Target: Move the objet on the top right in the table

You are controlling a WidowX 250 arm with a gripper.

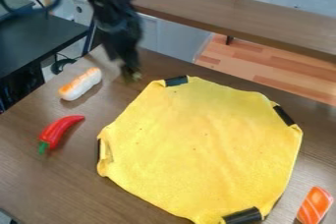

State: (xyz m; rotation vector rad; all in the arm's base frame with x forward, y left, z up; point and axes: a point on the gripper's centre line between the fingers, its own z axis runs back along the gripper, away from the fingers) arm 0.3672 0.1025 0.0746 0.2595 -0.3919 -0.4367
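Observation:
The gripper (131, 73) hangs low over the upper left part of the brown table (39, 181), just left of the yellow cloth's top corner. Left of it lies a white toy piece with an orange top (80, 84), apart from the gripper. A red chili pepper with a green stem (59, 131) rests farther down on the left. At the lower right edge of the view is an orange piece with pale stripes (315, 205).
A large yellow cloth (203, 144) spreads over the middle of the table, with black strips at several spots on its edge. Behind the table runs a long brown ledge (230, 14). A dark surface (39, 39) stands at the upper left.

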